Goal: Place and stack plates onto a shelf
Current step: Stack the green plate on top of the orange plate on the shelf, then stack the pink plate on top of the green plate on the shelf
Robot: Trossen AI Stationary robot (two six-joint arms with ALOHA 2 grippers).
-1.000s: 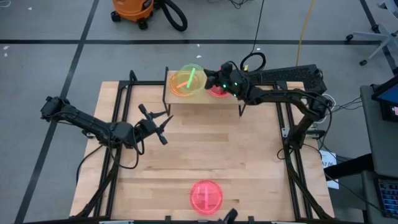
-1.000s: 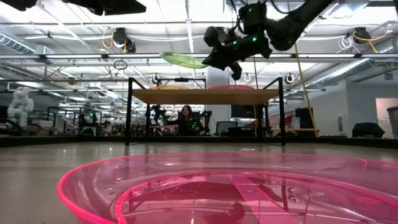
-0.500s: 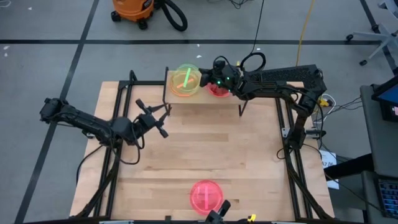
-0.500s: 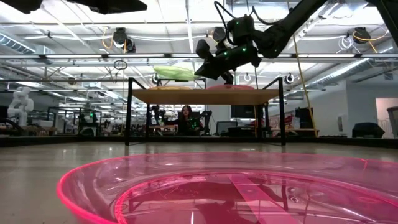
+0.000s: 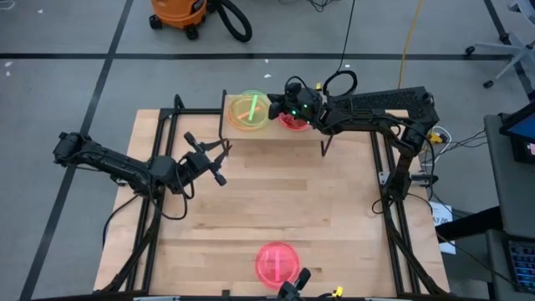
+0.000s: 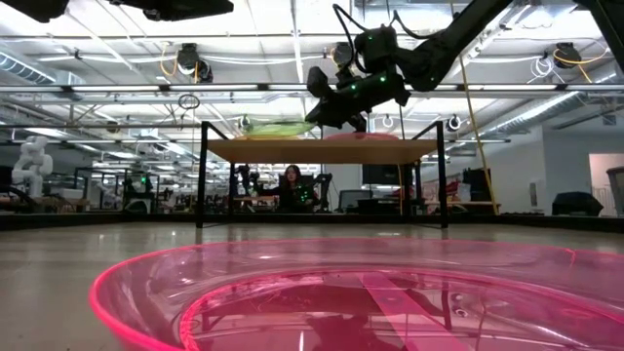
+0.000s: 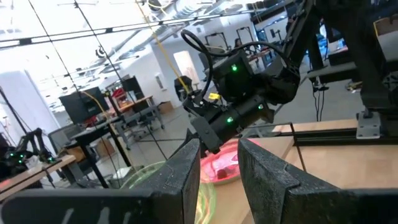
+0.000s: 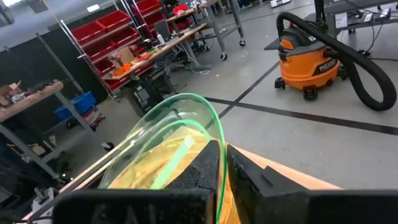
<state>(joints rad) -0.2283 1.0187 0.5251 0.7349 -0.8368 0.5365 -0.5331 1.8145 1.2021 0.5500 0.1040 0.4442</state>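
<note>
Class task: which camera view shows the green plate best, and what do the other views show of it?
The high view: the whole round green plate shows on the shelf, over an orange plate. The low view shows it edge-on; the right wrist view shows its rim between the right gripper fingers; the left wrist view shows a sliver.

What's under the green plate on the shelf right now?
An orange plate lies under the green plate on the shelf; its rim shows in the high and right wrist views. The right gripper pinches the green rim. Whether more plates lie beneath is hidden.
</note>
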